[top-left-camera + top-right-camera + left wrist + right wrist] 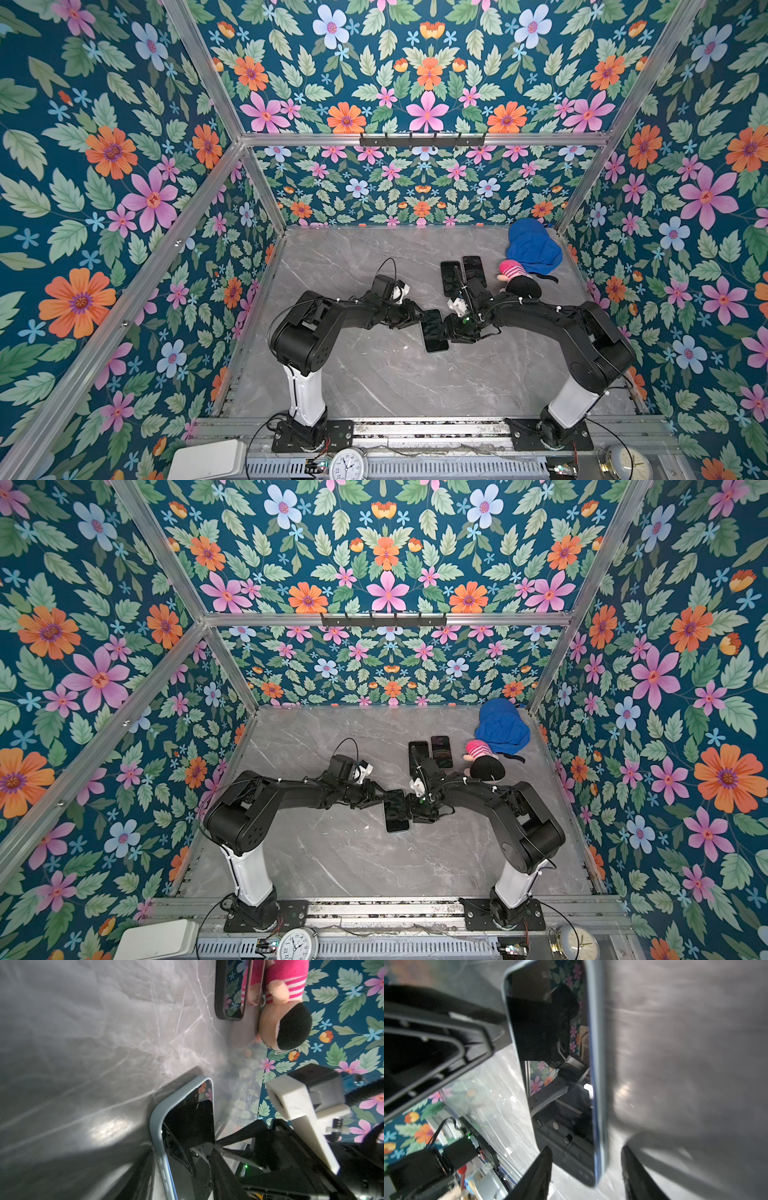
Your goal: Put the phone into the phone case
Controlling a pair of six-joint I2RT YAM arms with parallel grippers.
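The phone lies screen up in the middle of the worktop, directly between the two arms. A pale blue phone case shows as a rim around its edge. I cannot tell whether it is pressed fully home.

Its long axis runs from the near side toward the far wall, with the far end leaning slightly left. The arms therefore meet it across its short width. The left end effector is at the left long edge, toward the far end. The right end effector is at the right long edge, about midway. Neither is clearly nearer.

In the right wrist view the right fingers stand apart, straddling the cased edge with a gap beside it. The left fingers flank the rim, but I cannot tell whether they pinch it.
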